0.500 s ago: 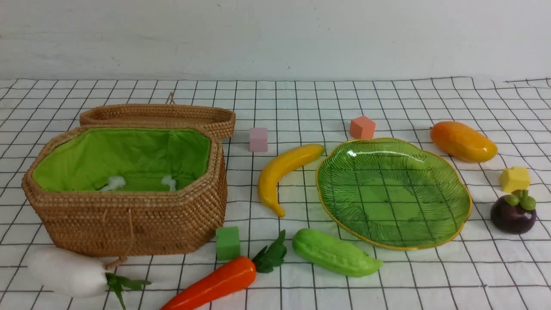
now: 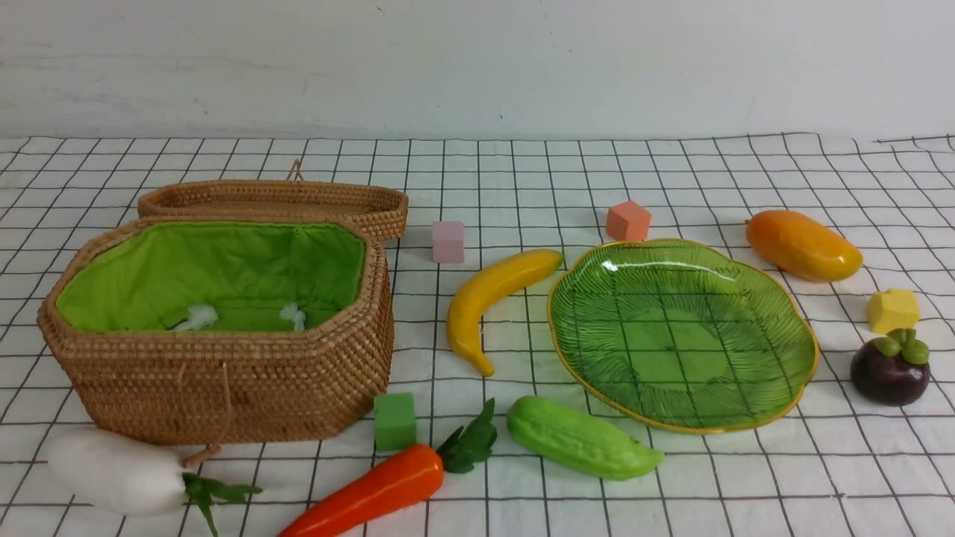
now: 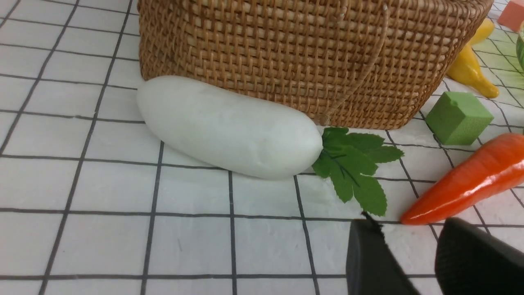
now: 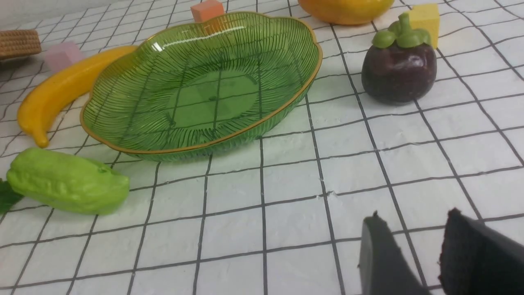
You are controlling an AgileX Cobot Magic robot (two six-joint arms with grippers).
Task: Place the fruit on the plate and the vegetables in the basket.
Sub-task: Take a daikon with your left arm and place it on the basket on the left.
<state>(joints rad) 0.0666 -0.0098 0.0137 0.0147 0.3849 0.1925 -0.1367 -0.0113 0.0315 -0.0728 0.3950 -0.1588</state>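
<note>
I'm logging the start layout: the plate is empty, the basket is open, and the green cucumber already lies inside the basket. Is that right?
Not quite. The cucumber is not inside the basket. It lies on the checked cloth in front of the plate, beside the leaves of the carrot. The front view shows this. The plate is empty and the basket is open, as you said.

- The basket (image 2: 224,388) was rough woven wicker, lined with green cloth
- The plate (image 2: 683,335) looked like glossy translucent glass (ribbed all over)
- The carrot (image 2: 373,488), banana (image 2: 485,298) and mango (image 2: 802,245) shone smooth, like plastic
- The radish (image 2: 112,470) was matt white
</note>
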